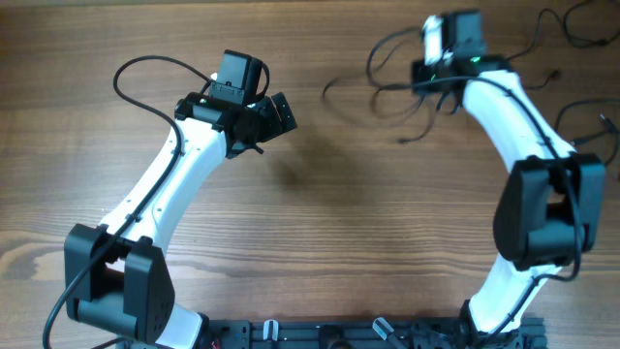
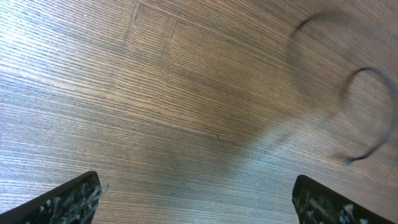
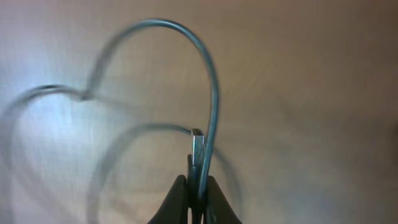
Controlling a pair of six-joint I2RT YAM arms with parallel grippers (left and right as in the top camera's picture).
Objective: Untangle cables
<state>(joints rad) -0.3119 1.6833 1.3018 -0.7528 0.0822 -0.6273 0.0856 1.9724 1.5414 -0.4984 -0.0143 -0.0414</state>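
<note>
The cables (image 1: 386, 89) hang as thin black loops from my right gripper, over the wooden table at the back. In the right wrist view that gripper (image 3: 198, 186) is shut on a cable (image 3: 213, 93), which arcs upward from the jaws. A small plug end (image 3: 196, 148) sits just above the fingertips, and blurred loops spread to the left. My left gripper (image 1: 274, 111) hovers left of the bunch with nothing in it. In the left wrist view it (image 2: 199, 202) stands wide open over bare wood, with one cable loop (image 2: 390, 121) at the right edge.
More thin black cords (image 1: 593, 116) lie at the table's back right corner (image 1: 581, 27) and beside the right arm. The arm bases and a black rail (image 1: 368, 334) line the front edge.
</note>
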